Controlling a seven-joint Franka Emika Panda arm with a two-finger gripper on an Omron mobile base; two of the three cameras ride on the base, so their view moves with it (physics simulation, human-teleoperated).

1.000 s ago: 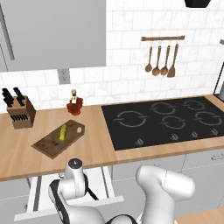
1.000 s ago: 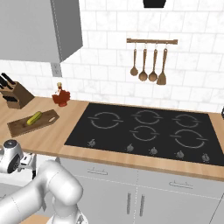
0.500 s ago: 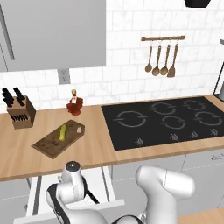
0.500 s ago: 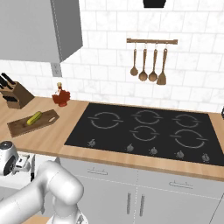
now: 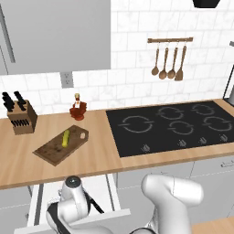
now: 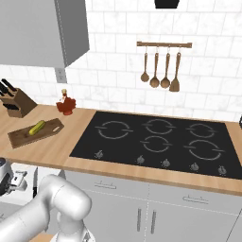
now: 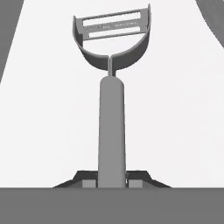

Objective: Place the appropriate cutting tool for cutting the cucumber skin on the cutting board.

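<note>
The cutting tool, a grey peeler (image 7: 111, 113) with a loop head and slim handle, lies along the hand view over the white drawer floor. My gripper (image 7: 111, 180) is shut on the end of its handle, one dark fingertip on each side. The wrist (image 5: 73, 185) reaches down into the open drawer (image 5: 113, 197) under the counter's front edge. Up on the counter to the left lies the dark brown cutting board (image 5: 51, 151) (image 6: 20, 137), and the yellow-green cucumber (image 5: 66, 138) (image 6: 37, 127) rests on it.
A knife block (image 5: 22, 117) stands at the back left and a small red bottle (image 5: 77, 109) behind the board. The black cooktop (image 5: 173, 125) fills the counter's right half, with utensils (image 5: 168, 61) hanging above. A dark slim object (image 5: 94, 204) lies in the drawer beside the wrist.
The wrist has sunk slightly lower into the drawer. The board and cucumber have not moved.
</note>
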